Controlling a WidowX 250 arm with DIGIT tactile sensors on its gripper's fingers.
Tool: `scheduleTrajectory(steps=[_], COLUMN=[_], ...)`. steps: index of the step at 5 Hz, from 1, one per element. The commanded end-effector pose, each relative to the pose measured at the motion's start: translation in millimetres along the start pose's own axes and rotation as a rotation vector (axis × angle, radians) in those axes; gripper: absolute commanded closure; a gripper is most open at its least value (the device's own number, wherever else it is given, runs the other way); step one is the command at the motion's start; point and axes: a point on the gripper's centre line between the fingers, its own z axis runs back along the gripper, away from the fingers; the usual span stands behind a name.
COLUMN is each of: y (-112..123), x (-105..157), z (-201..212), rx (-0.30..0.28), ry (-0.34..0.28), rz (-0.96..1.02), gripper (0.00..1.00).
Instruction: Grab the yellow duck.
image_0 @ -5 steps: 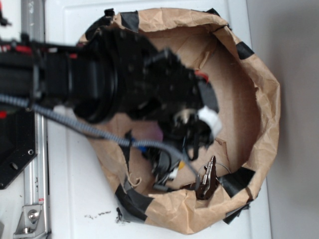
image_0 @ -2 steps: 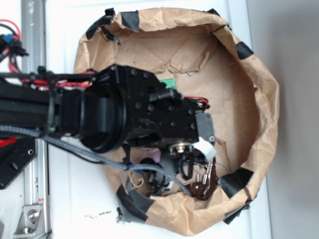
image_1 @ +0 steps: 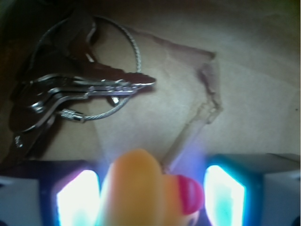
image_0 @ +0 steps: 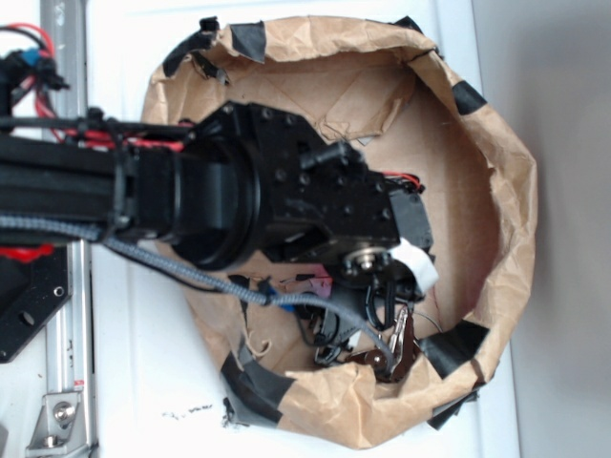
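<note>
The yellow duck (image_1: 134, 188) fills the bottom of the wrist view, blurred and very close, its red beak (image_1: 190, 197) pointing right. It sits between the two glowing pads of my gripper (image_1: 150, 197). The left pad (image_1: 77, 197) is nearly against the body, and a thin gap shows between the beak and the right pad (image_1: 225, 195). The jaws stand open around the duck. In the exterior view the gripper (image_0: 387, 286) is low inside the brown paper bag (image_0: 506, 191), and the arm hides the duck there.
A dark metal bunch of keys (image_1: 70, 94) on a wire ring lies just beyond the fingers, also seen at the bag's lower wall (image_0: 396, 348). Pink light from the gripper and its dark parts show under the arm. The taped bag walls enclose the space.
The arm has swung down and to the right inside the bag, bringing the gripper next to the keys. The green block seen 0.4 s ago is now covered by the arm.
</note>
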Motion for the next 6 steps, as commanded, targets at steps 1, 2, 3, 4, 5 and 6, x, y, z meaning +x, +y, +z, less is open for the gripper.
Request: scheduleTrajectory(steps=[1, 2, 3, 4, 5, 6], y=[3.7, 23.5, 40.6, 32.6, 26.5, 25.1], x=[4.3, 3.4, -7.8, -8.7, -6.3, -0.1], z=[11.3, 65.2, 121.0, 153.7, 152.8, 146.4], rx=[0.006, 0.065, 0.122, 0.154, 0.163, 0.165], ry=[-0.046, -0.107, -0.110, -0.065, -0.052, -0.043], rz=[0.018, 0.167, 0.352, 0.406, 0.414, 0.431], gripper=[1.00, 1.00, 1.00, 1.00, 1.00, 1.00])
